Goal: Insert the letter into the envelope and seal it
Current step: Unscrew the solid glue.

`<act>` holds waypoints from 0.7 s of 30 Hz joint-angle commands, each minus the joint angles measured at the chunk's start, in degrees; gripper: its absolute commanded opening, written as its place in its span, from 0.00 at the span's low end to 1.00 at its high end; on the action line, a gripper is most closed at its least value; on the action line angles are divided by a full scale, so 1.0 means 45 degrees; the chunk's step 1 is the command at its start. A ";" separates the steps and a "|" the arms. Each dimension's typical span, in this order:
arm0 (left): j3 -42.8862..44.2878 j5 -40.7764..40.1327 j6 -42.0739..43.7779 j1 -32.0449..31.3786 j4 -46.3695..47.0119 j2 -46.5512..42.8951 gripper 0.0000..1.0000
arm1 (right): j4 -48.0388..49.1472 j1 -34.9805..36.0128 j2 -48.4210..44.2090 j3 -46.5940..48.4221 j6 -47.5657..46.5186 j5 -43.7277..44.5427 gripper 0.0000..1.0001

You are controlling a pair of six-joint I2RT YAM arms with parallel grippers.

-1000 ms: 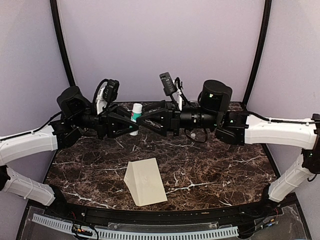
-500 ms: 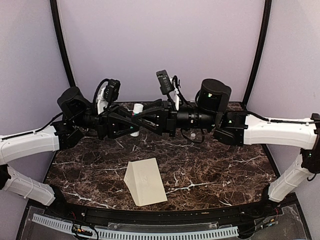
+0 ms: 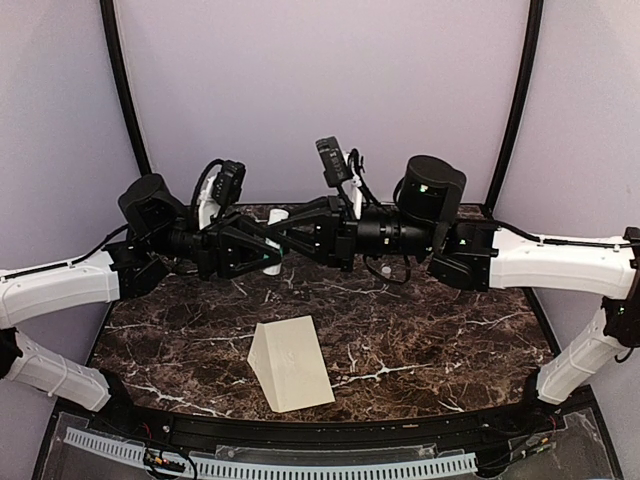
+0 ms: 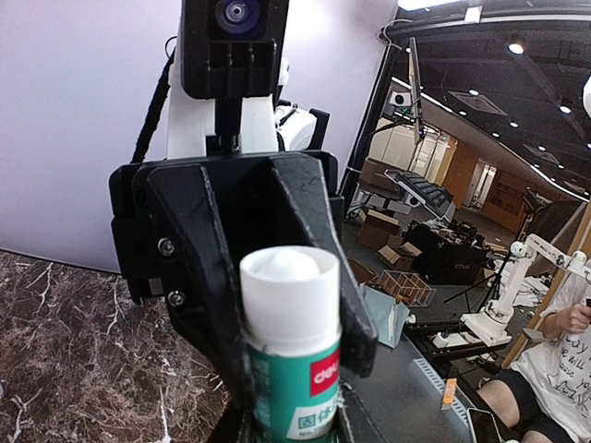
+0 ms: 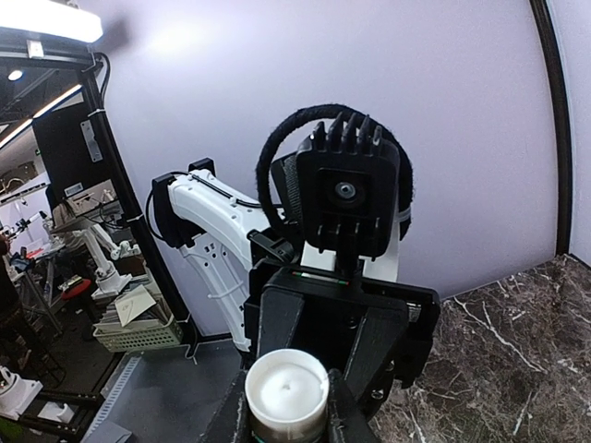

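Note:
The cream envelope lies flat near the table's front edge, its flap folded along the left side. The letter does not show in any view. Above the back of the table both arms meet tip to tip around a glue stick with a green label and a white cap. My left gripper is shut on the stick's body. My right gripper has its fingers pressed on either side of the cap.
The dark marble table is walled by purple panels at the back and sides. A black rail and a white perforated strip run along the near edge. Both white arm links reach in from the lower corners.
The right jaws have closed in from wide open onto the glue stick's cap. The left gripper kept its hold. The envelope has not moved.

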 commanded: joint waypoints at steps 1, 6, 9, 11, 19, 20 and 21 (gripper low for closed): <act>0.0383 -0.0288 0.1136 -0.0040 -0.0993 0.0074 0.27 | 0.0126 0.0121 -0.0351 0.0440 0.0475 0.0007 0.08; 0.0688 -0.0129 0.1889 -0.0043 -0.2137 0.0030 0.63 | -0.0737 -0.0098 -0.0757 0.0560 0.0447 0.0685 0.09; 0.1083 0.0193 0.2250 -0.0043 -0.2719 0.0215 0.64 | -0.0956 -0.0300 -0.0872 0.0665 0.0681 0.0424 0.09; 0.1169 0.0245 0.2412 -0.0043 -0.2950 0.0285 0.63 | -0.1048 -0.0447 -0.0938 0.0686 0.0822 0.0300 0.09; 0.1122 0.0257 0.2477 -0.0040 -0.2947 0.0267 0.48 | -0.1459 -0.0722 -0.0917 0.0778 0.0954 0.0022 0.10; 0.1096 0.0320 0.2380 -0.0032 -0.2823 0.0283 0.47 | -0.1459 -0.0721 -0.0881 0.0802 0.0968 -0.0010 0.10; 0.1081 0.0366 0.2328 -0.0037 -0.2773 0.0320 0.46 | -0.1476 -0.0723 -0.0849 0.0834 0.0982 -0.0031 0.09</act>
